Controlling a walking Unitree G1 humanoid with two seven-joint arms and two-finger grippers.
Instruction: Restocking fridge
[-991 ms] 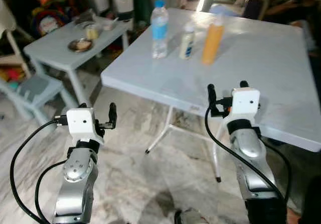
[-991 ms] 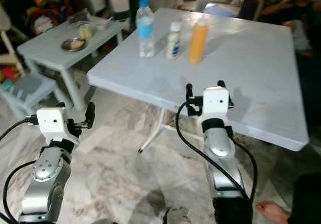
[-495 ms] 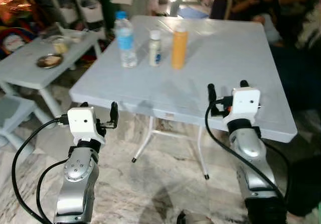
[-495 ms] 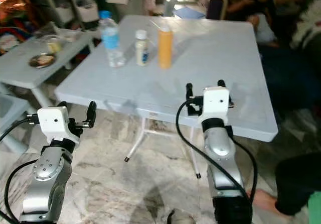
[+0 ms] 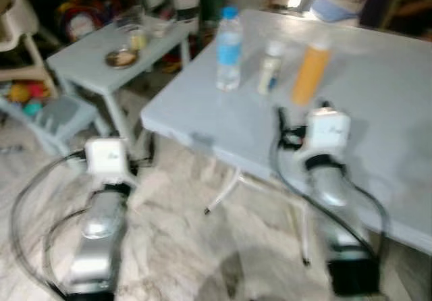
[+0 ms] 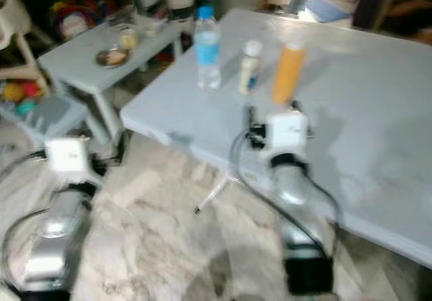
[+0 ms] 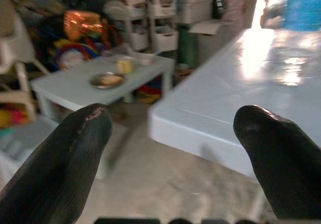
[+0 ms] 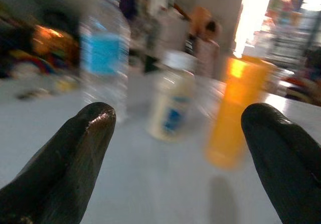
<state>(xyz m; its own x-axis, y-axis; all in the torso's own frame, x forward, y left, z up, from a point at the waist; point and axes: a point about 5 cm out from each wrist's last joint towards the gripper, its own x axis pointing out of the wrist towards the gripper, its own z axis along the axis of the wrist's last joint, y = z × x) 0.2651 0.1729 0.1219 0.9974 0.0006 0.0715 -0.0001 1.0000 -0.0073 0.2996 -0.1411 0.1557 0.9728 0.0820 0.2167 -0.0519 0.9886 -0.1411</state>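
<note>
both end effectors spread, empty

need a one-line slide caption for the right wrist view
Open right gripper faces three bottles on the white table: water bottle, small white bottle, orange juice bottle.

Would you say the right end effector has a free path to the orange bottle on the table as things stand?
Probably yes. The right end effector is open over the table, just short of the orange bottle, with bare tabletop between them. The small white bottle stands close beside it, so that needs care.
</note>
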